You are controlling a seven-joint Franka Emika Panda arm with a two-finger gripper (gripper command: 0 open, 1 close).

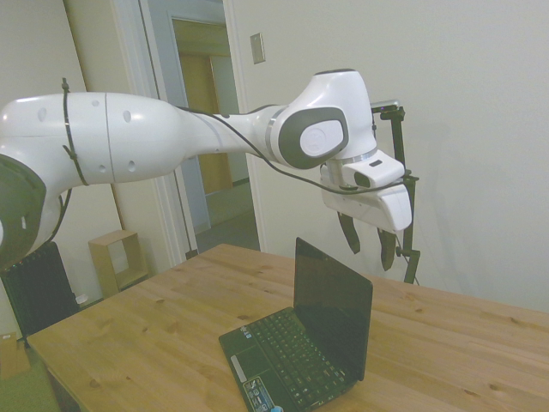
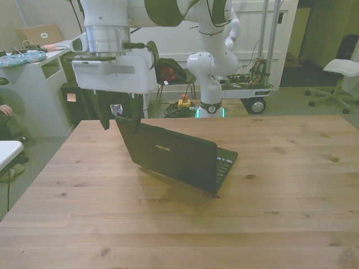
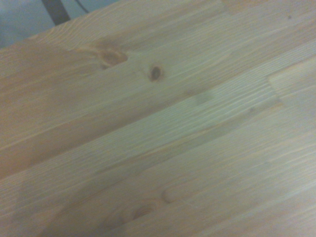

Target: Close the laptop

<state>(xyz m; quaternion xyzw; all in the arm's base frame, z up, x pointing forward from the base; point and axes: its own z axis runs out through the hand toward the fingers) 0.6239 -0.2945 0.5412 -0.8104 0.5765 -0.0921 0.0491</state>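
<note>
Hovering above and just behind the lid's top edge, the gripper (image 1: 369, 243) hangs with its two dark fingers (image 1: 349, 233) pointing down and spread apart, holding nothing. The laptop (image 1: 304, 343) sits open on the desk (image 1: 154, 335), its screen (image 1: 330, 313) standing close to upright and the keyboard (image 1: 287, 352) facing away from the front camera, so that view shows the lid's back (image 2: 168, 154) with its logo.

To close it well, I would say the fingers should come against the back of the lid near its top edge — not the side — and push it over toward the keyboard in an arc that follows the hinge. Pressing too low would likely shove the whole machine across the wood instead of folding it. In the front view the gripper (image 2: 120, 115) sits toward the lid's left corner; pushing there may twist the laptop, so a touch nearer the middle looks safer. Easing off near the end would spare the screen a slam.

Nothing lies on the keys that I can make out, and the wood around the laptop shows no clutter. The wrist view gives only blurred desk grain (image 3: 158, 128). Beyond the desk there is a white side table (image 2: 33, 67) with a person's hand (image 2: 7, 110) near it, a chair (image 2: 171, 73), and a swivel chair (image 2: 342, 70) — all well apart from the arm's path.
</note>
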